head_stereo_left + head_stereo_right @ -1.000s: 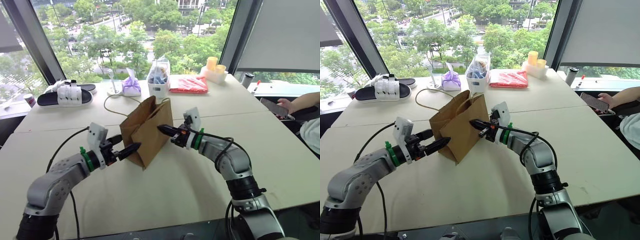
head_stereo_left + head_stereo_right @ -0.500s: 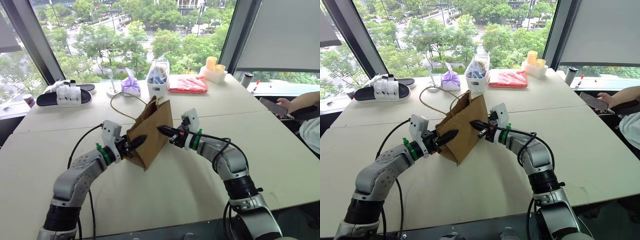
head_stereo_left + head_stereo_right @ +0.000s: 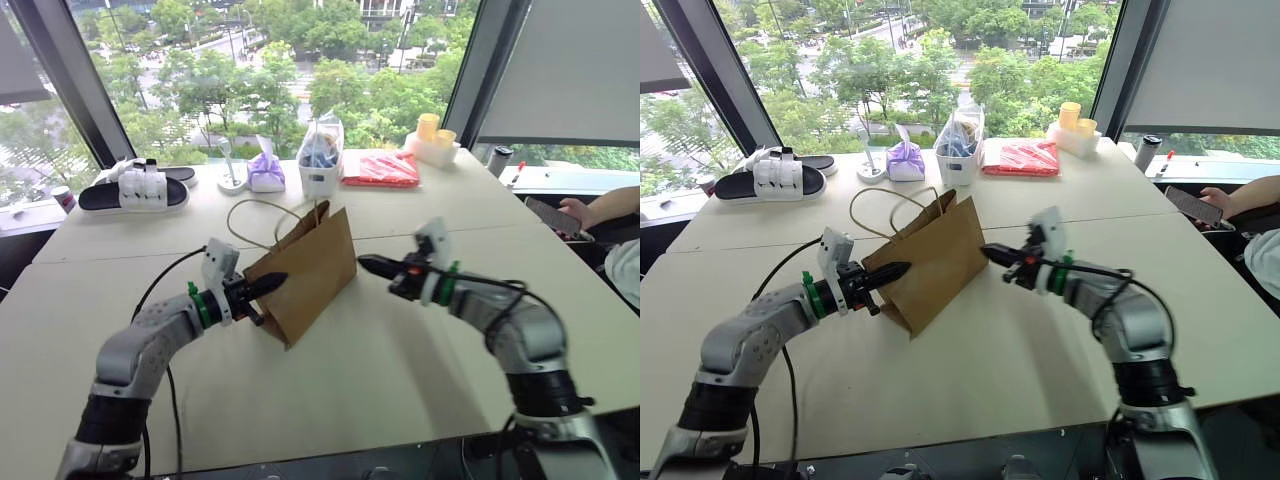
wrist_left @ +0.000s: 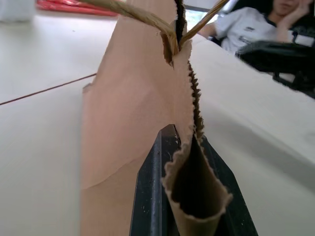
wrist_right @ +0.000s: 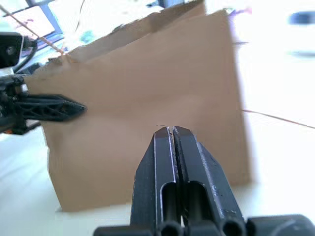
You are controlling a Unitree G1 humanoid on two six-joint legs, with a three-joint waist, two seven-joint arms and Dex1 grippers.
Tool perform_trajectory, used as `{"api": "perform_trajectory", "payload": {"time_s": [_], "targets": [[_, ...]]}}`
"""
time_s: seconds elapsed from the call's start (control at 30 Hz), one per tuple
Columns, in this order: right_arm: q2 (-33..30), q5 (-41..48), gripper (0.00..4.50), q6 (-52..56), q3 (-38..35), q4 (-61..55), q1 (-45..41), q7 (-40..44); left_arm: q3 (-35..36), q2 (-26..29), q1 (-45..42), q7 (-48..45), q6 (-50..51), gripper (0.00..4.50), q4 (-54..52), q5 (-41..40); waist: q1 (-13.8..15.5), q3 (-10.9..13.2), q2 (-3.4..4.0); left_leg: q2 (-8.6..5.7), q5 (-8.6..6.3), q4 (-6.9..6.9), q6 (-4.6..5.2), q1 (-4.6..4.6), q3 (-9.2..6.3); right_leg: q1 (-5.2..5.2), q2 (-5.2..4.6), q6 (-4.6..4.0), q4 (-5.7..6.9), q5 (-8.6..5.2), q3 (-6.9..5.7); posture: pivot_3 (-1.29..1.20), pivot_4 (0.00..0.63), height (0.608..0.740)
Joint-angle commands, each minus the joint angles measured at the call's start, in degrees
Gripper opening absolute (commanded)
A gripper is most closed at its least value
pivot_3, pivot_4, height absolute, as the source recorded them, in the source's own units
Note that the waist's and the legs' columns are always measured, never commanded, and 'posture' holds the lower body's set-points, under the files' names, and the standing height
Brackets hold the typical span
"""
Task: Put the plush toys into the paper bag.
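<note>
At the near edge of the paper bag, the left gripper is pinched onto the serrated rim, its fingers clamping a fold of brown paper, probably to hold the bag steady or pull its mouth wider. The right gripper hangs just beside the bag's opposite side with fingers pressed together on nothing, apart from the paper. The bag stands tilted mid-table, handles looping upward. No plush toys can be made out from here, so filling has not begun.
</note>
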Motion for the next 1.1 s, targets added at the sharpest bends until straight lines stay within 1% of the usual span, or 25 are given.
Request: {"api": "perform_trajectory", "payload": {"time_s": [0.03, 0.1, 0.2, 0.3, 0.37, 0.4, 0.47, 0.53, 0.63, 0.73, 0.77, 0.87, 0.93, 0.97, 1.03, 1.1], "targets": [[-1.6, 7.6, 0.00, 2.9, -9.9, -2.2, -2.4, -2.7, -1.2, 2.0, -7.2, -9.6, 0.6, 0.03, 4.6, -1.3, -0.3, 0.0, 0.00, 0.02, 0.00, 0.00, 0.00, 0.04, 0.02, 0.00, 0.01, 0.00, 0.02, 0.00, 0.01, 0.00, 0.150, 0.740], [-3.8, 8.2, 0.00, 3.8, -13.1, -2.1, -1.3, -3.6, -3.8, 3.6, -13.0, -17.2, 0.3, 0.03, 10.9, 0.4, -0.1, 0.0, 0.00, 0.03, 0.00, -0.01, 0.00, 0.04, -0.01, 0.00, 0.03, 0.00, 0.06, 0.00, -0.01, 0.00, 0.150, 0.740], [-6.3, 7.9, 0.00, 4.5, -13.7, -4.9, 2.3, -4.5, -7.6, 4.9, -19.6, -26.7, -1.4, 0.03, 19.3, 3.3, 0.0, 0.0, 0.00, 0.03, 0.00, -0.01, 0.01, 0.03, 0.01, 0.01, 0.03, 0.00, 0.04, 0.00, -0.03, 0.00, 0.150, 0.740], [-8.2, 9.8, 0.00, 6.5, -15.3, -10.6, 7.7, -5.0, -13.0, 5.4, -24.9, -38.0, -7.5, 0.03, 28.2, 9.0, -0.2, 0.0, 0.00, 0.02, -0.05, -0.03, 0.10, 0.02, 0.03, 0.01, 0.03, 0.03, 0.01, -0.02, -0.03, 0.00, 0.150, 0.740], [-9.1, 10.3, 0.00, 7.3, -16.5, -13.3, 10.4, -6.0, -15.2, 5.0, -27.8, -43.5, -11.0, 0.03, 34.3, 12.1, -0.3, 0.0, 0.01, 0.02, -0.08, -0.03, 0.15, 0.01, 0.07, 0.00, 0.01, 0.03, 0.01, -0.02, 0.00, 0.00, 0.150, 0.740], [-9.5, 10.6, 0.00, 7.6, -17.3, -14.1, 11.6, -6.4, -16.1, 4.6, -29.1, -45.4, -12.1, 0.03, 37.0, 13.3, -0.2, 0.0, 0.00, 0.02, -0.08, -0.03, 0.15, 0.00, 0.08, -0.02, 0.02, 0.03, 0.01, -0.02, 0.00, 0.00, 0.150, 0.740], [-10.9, 10.6, 0.00, 8.3, -18.4, -17.2, 15.3, -7.2, -19.8, 4.2, -31.4, -46.9, -16.2, 0.03, 42.8, 14.3, -0.1, 0.0, -0.01, 0.02, -0.08, 0.01, 0.15, -0.01, 0.09, -0.02, 0.01, 0.04, 0.01, -0.02, 0.01, 0.00, 0.150, 0.740], [-10.8, 12.9, 0.00, 9.7, -19.7, -19.7, 17.4, -8.4, -22.2, 3.3, -33.1, -47.0, -20.1, 0.03, 48.0, 15.5, 0.0, 0.0, -0.02, 0.02, -0.08, 0.01, 0.16, -0.01, 0.05, -0.01, 0.01, 0.04, 0.02, -0.03, -0.01, 0.00, 0.150, 0.740], [-10.9, 14.8, 0.00, 10.6, -20.2, -22.1, 19.3, -9.5, -23.9, 2.1, -35.1, -47.0, -24.7, 0.03, 54.5, 17.0, 0.1, 0.0, -0.03, 0.02, -0.08, 0.04, 0.16, -0.02, 0.05, 0.00, 0.00, 0.05, 0.03, -0.03, -0.01, 0.00, 0.150, 0.740], [-11.7, 16.3, 0.00, 11.3, -19.7, -23.5, 20.7, -9.2, -21.6, 1.7, -37.3, -47.0, -26.0, 0.84, 60.7, 18.5, 0.0, 0.0, -0.04, 0.02, -0.09, 0.08, 0.17, -0.02, 0.06, 0.01, -0.01, 0.05, 0.03, -0.02, 0.00, 0.00, 0.150, 0.740], [-12.0, 16.7, 0.00, 11.5, -19.4, -23.6, 20.8, -9.0, -21.4, 2.1, -37.4, -47.0, -26.5, 1.41, 61.3, 19.0, -0.1, 0.0, -0.04, 0.02, -0.09, 0.08, 0.17, -0.02, 0.06, 0.01, 0.00, 0.05, 0.03, -0.02, 0.00, 0.00, 0.150, 0.740], [-13.6, 16.5, 0.00, 10.8, -17.5, -23.4, 21.1, -7.1, -20.3, 3.8, -36.6, -47.0, -29.5, 2.87, 60.5, 20.2, -0.2, 0.1, -0.08, 0.02, -0.10, 0.07, 0.18, -0.02, 0.05, 0.01, 0.00, 0.07, 0.05, -0.04, -0.01, 0.00, 0.150, 0.740], [-15.2, 14.8, 0.00, 9.5, -15.4, -22.1, 21.1, -5.2, -18.7, 5.3, -35.1, -46.9, -30.8, 3.84, 57.4, 20.8, -0.2, 0.1, -0.08, 0.02, -0.10, 0.08, 0.18, -0.01, 0.06, 0.01, 0.00, 0.07, 0.06, -0.04, 0.00, 0.00, 0.150, 0.740], [-16.0, 13.7, 0.00, 8.7, -13.8, -21.5, 20.8, -4.2, -18.2, 6.8, -33.9, -46.9, -29.7, 4.29, 54.6, 20.1, -0.2, 0.1, -0.08, 0.03, -0.10, 0.08, 0.18, -0.01, 0.05, 0.01, 0.00, 0.07, 0.05, -0.04, 0.00, 0.00, 0.150, 0.740], [-17.7, 11.0, 0.00, 6.6, -10.6, -20.1, 20.3, -2.2, -16.0, 9.5, -31.0, -47.0, -26.4, 4.29, 48.3, 18.7, -0.3, 0.1, -0.08, 0.03, -0.10, 0.07, 0.18, 0.00, 0.06, 0.01, -0.01, 0.08, 0.07, -0.04, 0.01, 0.00, 0.150, 0.740], [-18.7, 9.9, 0.00, 4.1, -8.4, -17.4, 18.8, 1.3, -12.0, 12.5, -25.8, -44.2, -21.5, 4.29, 38.1, 16.6, -0.5, 0.1, -0.07, 0.04, -0.10, 0.06, 0.19, 0.01, 0.06, 0.00, 0.00, 0.08, 0.06, -0.04, 0.01, 0.00, 0.150, 0.740]]}}
